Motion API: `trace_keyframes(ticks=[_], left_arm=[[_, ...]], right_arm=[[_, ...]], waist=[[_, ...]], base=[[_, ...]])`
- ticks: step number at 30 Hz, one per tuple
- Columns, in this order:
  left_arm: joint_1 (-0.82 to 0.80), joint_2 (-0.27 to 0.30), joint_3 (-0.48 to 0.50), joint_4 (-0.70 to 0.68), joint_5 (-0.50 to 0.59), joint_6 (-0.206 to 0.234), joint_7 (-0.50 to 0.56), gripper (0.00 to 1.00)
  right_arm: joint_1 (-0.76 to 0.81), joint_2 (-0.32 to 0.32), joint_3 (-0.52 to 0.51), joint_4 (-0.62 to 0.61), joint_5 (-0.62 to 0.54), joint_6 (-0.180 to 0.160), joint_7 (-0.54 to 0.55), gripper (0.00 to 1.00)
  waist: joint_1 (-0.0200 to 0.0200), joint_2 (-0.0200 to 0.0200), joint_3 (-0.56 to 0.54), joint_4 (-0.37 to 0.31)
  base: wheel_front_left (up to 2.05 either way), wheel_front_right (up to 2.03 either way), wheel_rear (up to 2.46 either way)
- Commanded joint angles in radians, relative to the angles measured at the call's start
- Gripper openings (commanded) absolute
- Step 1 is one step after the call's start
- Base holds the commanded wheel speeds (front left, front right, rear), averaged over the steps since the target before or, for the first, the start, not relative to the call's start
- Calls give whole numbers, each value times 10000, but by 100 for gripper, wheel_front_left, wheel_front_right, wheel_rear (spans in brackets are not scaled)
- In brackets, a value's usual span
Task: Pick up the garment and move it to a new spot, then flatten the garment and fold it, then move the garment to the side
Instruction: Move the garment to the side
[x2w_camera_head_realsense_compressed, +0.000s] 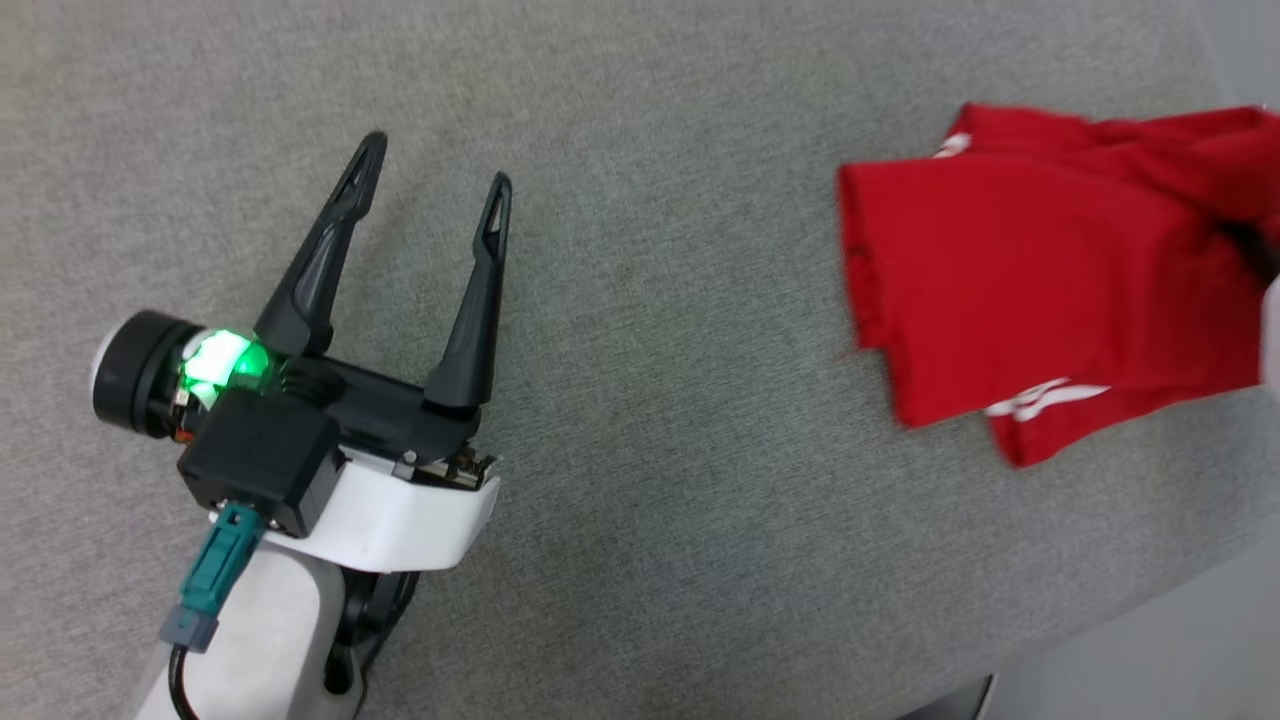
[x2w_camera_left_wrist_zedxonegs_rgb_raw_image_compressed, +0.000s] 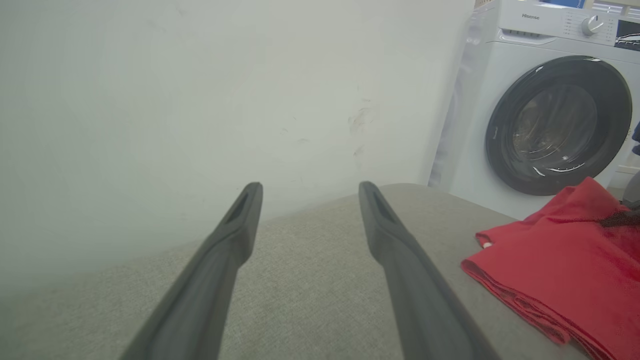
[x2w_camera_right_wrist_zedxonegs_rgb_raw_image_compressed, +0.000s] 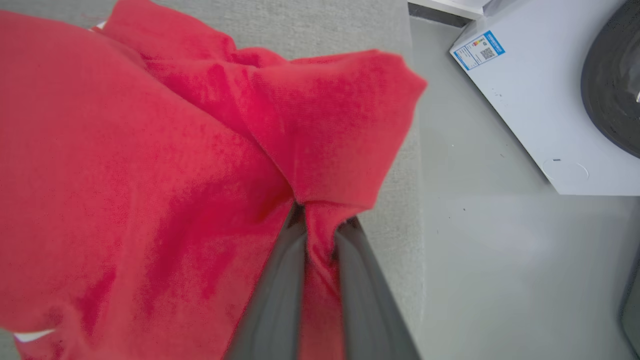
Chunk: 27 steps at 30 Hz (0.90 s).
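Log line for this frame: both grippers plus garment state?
left gripper: open, empty | right gripper: shut on garment edge | garment: folded, on grey surface

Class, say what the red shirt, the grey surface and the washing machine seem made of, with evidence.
Red shirt: soft matte cloth, likely knit; it folds and bunches. Grey surface: woven fabric covering; fine weave shows. Washing machine: smooth white metal or plastic; dark door glints.

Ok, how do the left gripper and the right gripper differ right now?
The left gripper is open and empty; the right gripper is shut on the folded red garment. The left gripper is over bare grey fabric surface; the right gripper is near its edge. Both have long dark fingers.
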Motion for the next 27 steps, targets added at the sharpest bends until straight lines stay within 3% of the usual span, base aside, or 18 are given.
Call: trace_keyframes(ticks=[1,11,20,21,22,23,24,27], left_arm=[[-324,77,-37,-134,101,-74,86,100],[-1243,124,-165,-902,374,-128,419,100],[-1502,260,-217,-1392,527,-99,743,100],[-1493,277,-204,-1388,523,-83,770,100],[-1484,292,-196,-1382,511,-85,790,100],[-1469,303,-191,-1372,495,-85,781,100],[-1451,309,-185,-1359,479,-73,797,100],[-1377,328,-164,-1320,454,-25,811,100]], right_arm=[[-413,-210,-201,382,-113,-17,-138,0],[-1495,-722,-1877,2199,-736,-17,-1303,0],[-1573,156,-3466,3719,-1432,-16,-2588,0],[-1581,264,-3517,3850,-1559,-16,-2725,15],[-1622,383,-3593,3960,-1602,-16,-2866,42],[-1648,545,-3660,4127,-1608,-14,-2924,88],[-1669,636,-3683,4239,-1728,-14,-3021,100],[-1766,780,-4043,4633,-2099,-14,-3428,100]], waist=[[-2,0,481,28],[-2,0,1459,862],[-2,0,1915,1075],[-2,0,1916,1072],[-2,0,1915,1070],[-2,0,1907,1070],[-2,0,1896,1072],[-2,0,1822,1089]], base=[[0,0,0],[0,0,0],[0,0,0],[0,0,0],[0,0,0],[0,0,0],[0,0,0],[0,0,0]])
